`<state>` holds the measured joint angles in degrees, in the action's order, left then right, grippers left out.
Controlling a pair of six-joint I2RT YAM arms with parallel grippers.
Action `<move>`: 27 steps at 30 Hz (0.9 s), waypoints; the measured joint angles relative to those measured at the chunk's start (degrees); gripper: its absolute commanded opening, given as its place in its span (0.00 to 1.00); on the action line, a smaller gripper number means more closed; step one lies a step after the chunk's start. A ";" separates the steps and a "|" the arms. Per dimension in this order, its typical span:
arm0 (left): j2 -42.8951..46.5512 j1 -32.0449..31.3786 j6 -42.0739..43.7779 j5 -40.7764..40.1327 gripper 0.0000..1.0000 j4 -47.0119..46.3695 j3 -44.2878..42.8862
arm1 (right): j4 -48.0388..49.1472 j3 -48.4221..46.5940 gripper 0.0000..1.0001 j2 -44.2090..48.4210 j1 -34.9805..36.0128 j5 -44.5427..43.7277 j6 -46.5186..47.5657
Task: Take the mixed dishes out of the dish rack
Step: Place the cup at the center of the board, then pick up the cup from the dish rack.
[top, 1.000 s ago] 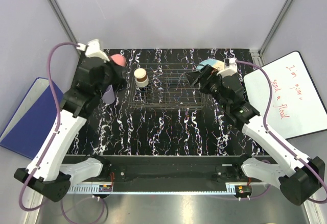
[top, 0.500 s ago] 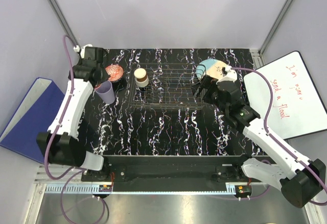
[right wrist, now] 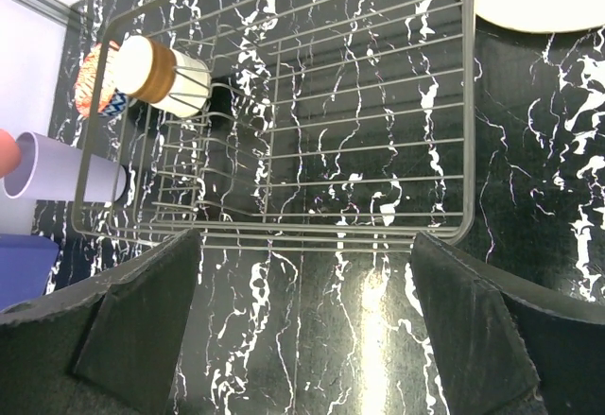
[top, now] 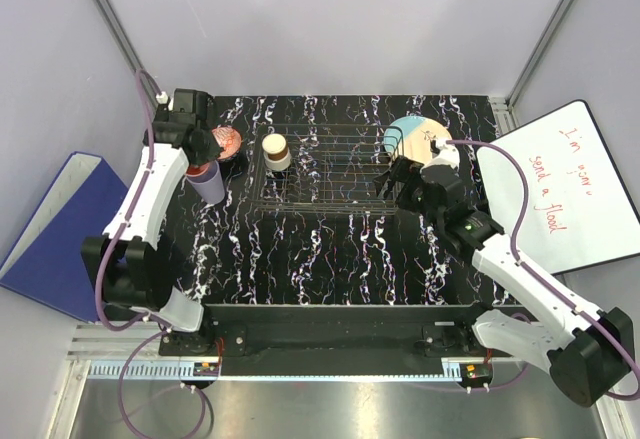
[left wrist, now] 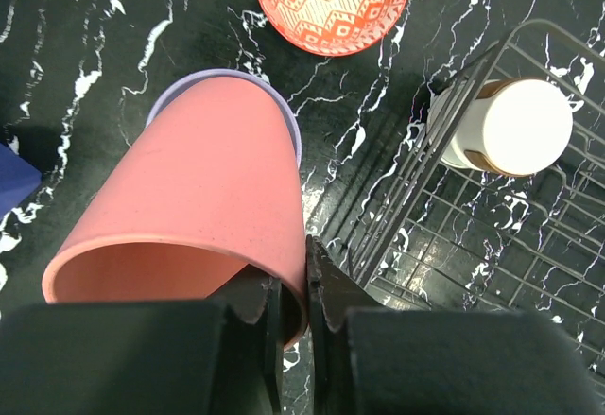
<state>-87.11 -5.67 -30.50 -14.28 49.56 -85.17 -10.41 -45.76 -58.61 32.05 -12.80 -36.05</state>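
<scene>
Salmon-pink cup (left wrist: 180, 207), matte, tapered, lavender cup (left wrist: 227, 75) behind

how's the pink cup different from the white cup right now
The salmon-pink cup is plain pink; the whitish cup has a brown band. The salmon-pink cup is pinched at its rim by the left gripper, tilted, its base at the lavender cup's mouth, outside the dish rack; the whitish cup sits ungripped in a corner of the dish rack. Both are small cups.
</scene>
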 measured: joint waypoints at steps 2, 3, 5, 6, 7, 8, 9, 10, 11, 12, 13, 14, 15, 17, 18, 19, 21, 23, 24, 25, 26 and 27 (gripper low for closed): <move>-0.74 0.37 -0.13 0.79 0.00 -0.13 0.00 | 0.15 0.17 1.00 -0.31 0.00 0.00 -0.02; -1.22 0.68 -0.22 1.25 0.00 -0.17 0.00 | 0.20 0.24 1.00 -0.39 0.00 0.00 -0.02; -2.34 1.33 -0.68 2.36 0.00 -0.28 0.00 | 0.26 0.48 1.00 -0.42 0.00 -0.02 -0.02; -3.19 1.90 -0.96 3.10 0.03 -0.33 0.00 | 0.26 0.52 1.00 -0.44 0.00 -0.02 0.00; -4.00 2.36 -1.11 3.78 0.15 -0.35 0.00 | 0.28 0.55 1.00 -0.44 0.00 -0.02 0.00; -4.76 2.89 -1.31 4.52 0.23 -0.33 0.00 | 0.28 0.59 1.00 -0.44 0.00 -0.04 0.02; -5.55 3.34 -1.51 5.22 0.28 -0.33 0.00 | 0.31 0.72 1.00 -0.44 0.00 -0.04 0.02; -6.14 3.63 -1.51 5.86 0.31 -0.33 0.00 | 0.31 0.87 1.00 -0.44 0.00 -0.07 0.02; -6.88 4.00 -1.88 6.62 0.37 -0.33 0.00 | 0.33 0.92 1.00 -0.44 0.00 -0.07 0.02; -7.58 4.31 -2.12 7.28 0.41 -0.33 0.00 | 0.33 1.01 1.00 -0.44 0.00 -0.09 0.04; -8.17 4.57 -2.34 7.74 0.45 -0.33 0.00 | 0.33 1.09 1.00 -0.44 0.00 -0.09 0.07; -8.66 4.70 -2.54 8.04 0.55 -0.31 0.00 | 0.31 1.16 1.00 -0.46 0.00 -0.11 0.15; -8.87 4.76 -2.64 8.11 0.61 -0.26 0.00 | 0.31 1.18 1.00 -0.46 0.00 -0.13 0.24; -8.92 4.76 -2.56 8.11 0.74 0.09 -0.31 | 0.31 1.22 1.00 -0.46 0.00 -0.15 0.35; -8.92 4.76 -2.64 8.11 0.78 0.50 -1.25 | 0.31 1.25 1.00 -0.46 0.00 -0.15 0.46; -8.92 4.76 -2.45 8.09 0.80 0.59 -2.27 | 0.33 1.25 1.00 -0.46 0.00 -0.15 0.52; -8.92 4.76 -2.45 8.02 0.89 0.98 -4.96 | 0.48 1.29 1.00 -0.59 0.00 -0.13 0.70; -8.61 4.76 -2.58 7.91 0.92 0.70 -8.17 | 0.98 1.29 1.00 -1.05 0.00 -0.09 0.96; -7.98 4.76 -2.99 7.98 0.99 0.48 -9.62 | 1.16 1.29 1.00 -1.38 0.00 -0.04 1.31; -7.28 4.74 -3.19 8.07 0.99 0.26 -10.29 | 1.14 1.18 1.00 -1.84 0.00 0.04 1.75; -5.92 4.39 -3.52 8.09 0.99 -0.31 -10.71 | 1.05 0.87 1.00 -2.49 0.00 0.24 2.29; -4.26 4.04 -3.87 7.96 0.99 -0.76 -10.73 | 0.92 0.33 1.00 -3.21 0.00 0.39 2.93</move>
<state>-91.37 -1.63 -34.37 -6.33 48.80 -95.90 -9.50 -45.43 -61.82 32.05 -12.40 -33.12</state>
